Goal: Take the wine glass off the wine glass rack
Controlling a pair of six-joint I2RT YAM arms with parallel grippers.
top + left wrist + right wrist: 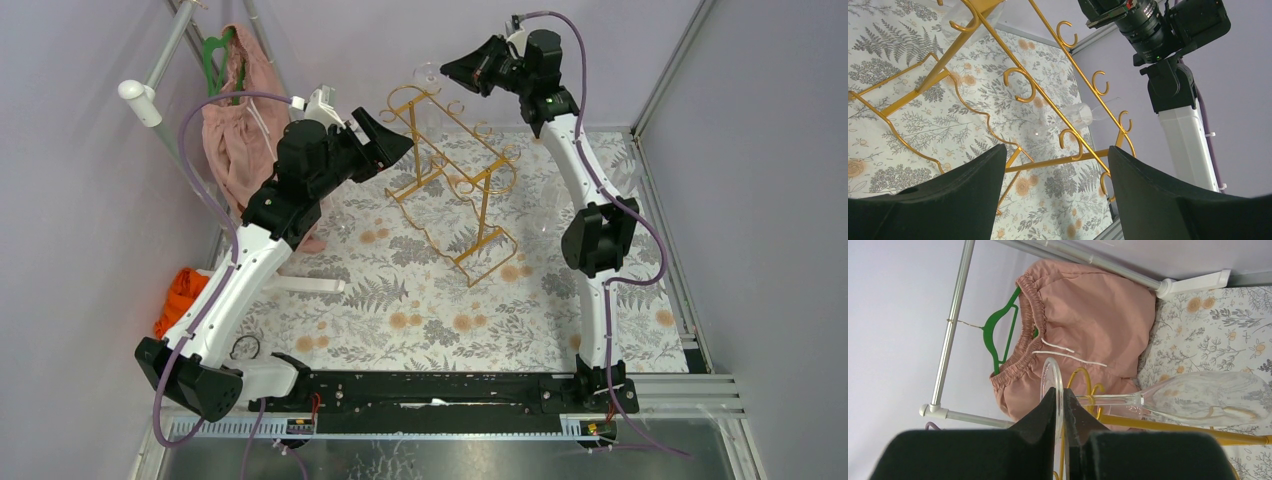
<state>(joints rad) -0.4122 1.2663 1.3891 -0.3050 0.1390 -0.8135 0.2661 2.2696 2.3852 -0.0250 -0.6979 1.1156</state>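
Right claw clenched on the wine glass foot — glass at the wine glass rack 12 o'clock end, seen from above.
From the claw the stem runs toward 3 o'clock in its wrist view, along the gold rail; left claw hangs released, farther off.

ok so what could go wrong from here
The right gripper pinches the wine glass only by the edge of its foot, so the glass may pivot or slip.
The stem seems to lie on the rack rail; a crooked pull could snag the curled ends.
The left gripper is open, not steadying the rack, which may drag.
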